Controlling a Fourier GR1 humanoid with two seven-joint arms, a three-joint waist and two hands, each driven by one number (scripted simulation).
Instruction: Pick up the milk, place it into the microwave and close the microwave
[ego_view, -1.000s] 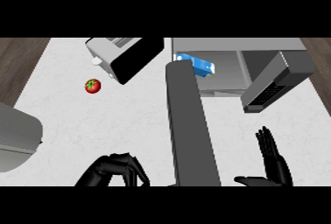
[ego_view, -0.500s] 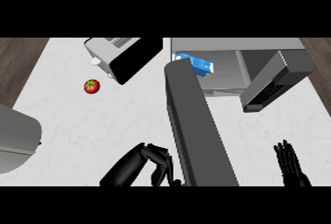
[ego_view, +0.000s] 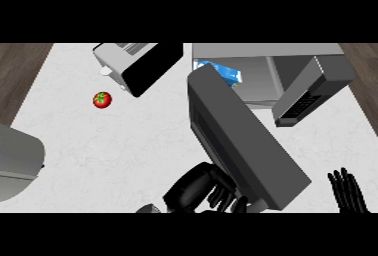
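Note:
The blue and white milk carton (ego_view: 224, 73) lies inside the grey microwave (ego_view: 251, 55) at the top of the head view, partly hidden by the door. The microwave's dark door (ego_view: 244, 142) is partway swung, running as a long slab from the carton down toward the lower edge. My left hand (ego_view: 193, 189) is at the door's left face near its lower end, fingers (ego_view: 221, 192) against it and holding nothing. Low at the right edge, my right hand (ego_view: 348, 192) rests open with its fingers up, apart from the door.
A red tomato (ego_view: 102, 99) lies on the white counter (ego_view: 111, 145) at the left. A toaster (ego_view: 118, 54) with a black panel (ego_view: 151, 70) sits at the top left. A grey rounded object (ego_view: 16, 155) fills the left edge. The microwave's control panel (ego_view: 308, 92) juts out at the right.
The left hand has moved up and right against the door, and the door has swung rightward toward the microwave. The right hand has sunk to the lower right edge.

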